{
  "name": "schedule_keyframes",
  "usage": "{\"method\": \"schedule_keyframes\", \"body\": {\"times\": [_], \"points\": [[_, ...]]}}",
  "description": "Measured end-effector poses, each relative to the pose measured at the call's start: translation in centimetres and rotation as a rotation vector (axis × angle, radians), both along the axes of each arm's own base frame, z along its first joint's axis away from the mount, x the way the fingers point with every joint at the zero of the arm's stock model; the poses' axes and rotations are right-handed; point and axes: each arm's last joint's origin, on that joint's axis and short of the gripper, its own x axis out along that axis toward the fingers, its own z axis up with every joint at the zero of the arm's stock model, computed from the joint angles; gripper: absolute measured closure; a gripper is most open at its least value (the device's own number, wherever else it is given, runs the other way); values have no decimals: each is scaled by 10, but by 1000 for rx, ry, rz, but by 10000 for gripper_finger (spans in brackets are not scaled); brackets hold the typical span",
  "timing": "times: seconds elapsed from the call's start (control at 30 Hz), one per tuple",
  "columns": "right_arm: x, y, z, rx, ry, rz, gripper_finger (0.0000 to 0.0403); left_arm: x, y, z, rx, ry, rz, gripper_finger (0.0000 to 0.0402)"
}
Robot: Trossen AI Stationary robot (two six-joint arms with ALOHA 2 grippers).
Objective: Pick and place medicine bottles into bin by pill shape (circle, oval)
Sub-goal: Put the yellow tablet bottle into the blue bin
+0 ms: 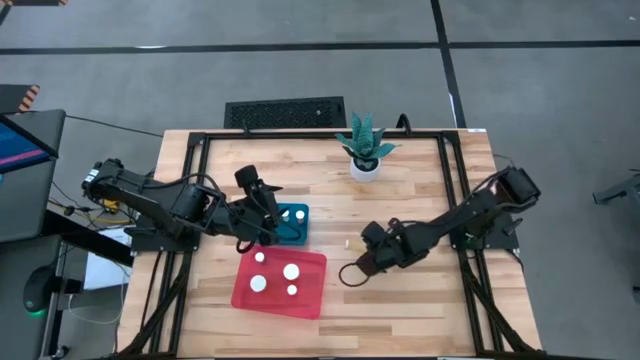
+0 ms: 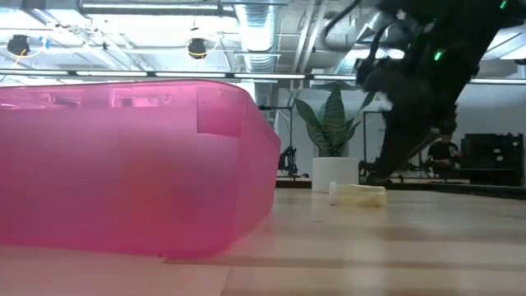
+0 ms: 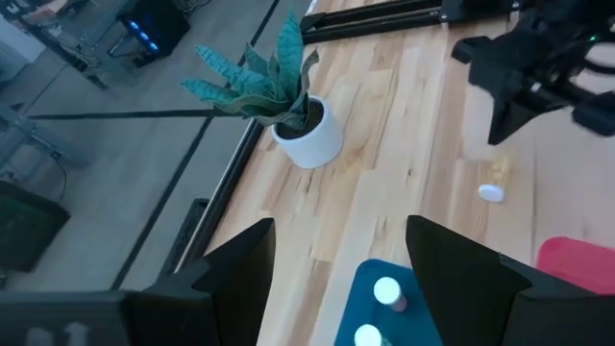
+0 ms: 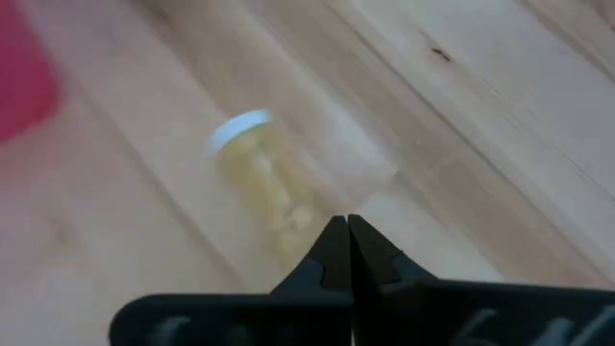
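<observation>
One medicine bottle (image 4: 261,178), pale yellow with a white cap (image 4: 240,130), lies on its side on the wood table; it also shows in the high view (image 1: 352,243) and the low view (image 2: 358,195). My right gripper (image 4: 348,240) is shut, with its tips just short of the bottle's bottom end. My left gripper (image 3: 357,252) is open and empty above the teal bin (image 1: 293,223), which holds two white-capped bottles (image 3: 385,290). The red bin (image 1: 281,283) holds several white-capped bottles (image 1: 291,271). My right gripper's shut fingertips (image 4: 334,242) stand low over the table at the bottle's bottom end (image 4: 300,219), pointing along the lying bottle. I cannot tell whether they touch it.
A white pot with a green plant (image 1: 365,150) stands at the far middle of the table. The red bin's wall (image 2: 123,164) fills the left of the low view. Bare wood lies between the red bin and the right arm (image 1: 450,220).
</observation>
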Motion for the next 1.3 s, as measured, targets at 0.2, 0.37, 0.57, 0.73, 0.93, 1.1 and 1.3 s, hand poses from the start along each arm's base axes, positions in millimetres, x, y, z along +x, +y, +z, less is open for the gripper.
{"method": "schedule_keyframes", "body": {"times": [0.2,0.37,0.57,0.73,0.93,1.1,1.3], "points": [[-27,11,33,43,-19,22,399,3,-1,-7,-92,-36,16,172],[-54,25,65,153,-93,62,399,24,-2,-29,-248,-97,-139,172],[-70,35,87,210,-209,124,386,60,16,-62,-433,-135,-254,172],[-58,35,75,101,-150,239,327,74,16,-76,-488,-115,-291,172],[-19,19,45,-27,-81,322,210,71,17,-72,-514,-138,-275,172],[7,-2,21,6,-14,397,160,64,15,-67,-539,-137,-265,172],[21,-23,2,29,53,416,171,57,8,-66,-558,-100,-266,172]]}}
